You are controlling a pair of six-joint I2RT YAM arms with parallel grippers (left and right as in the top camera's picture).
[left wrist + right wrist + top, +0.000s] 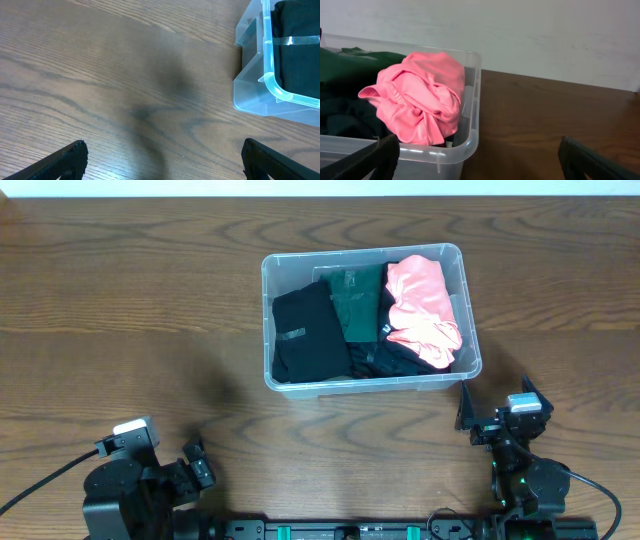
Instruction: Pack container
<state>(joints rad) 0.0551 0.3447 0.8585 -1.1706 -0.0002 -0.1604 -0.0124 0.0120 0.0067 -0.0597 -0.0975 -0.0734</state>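
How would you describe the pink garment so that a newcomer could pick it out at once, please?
On the wooden table stands a clear plastic container holding clothes. At its right end lies the pink garment, loosely crumpled. It is the only bright piece there; its neighbours are a dark green garment and a black garment.

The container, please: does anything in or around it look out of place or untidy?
Only the pink garment stands out: it sits crumpled in a heap at the right end of the container, while the black garment and the green garment lie folded flat. Nothing lies outside it.
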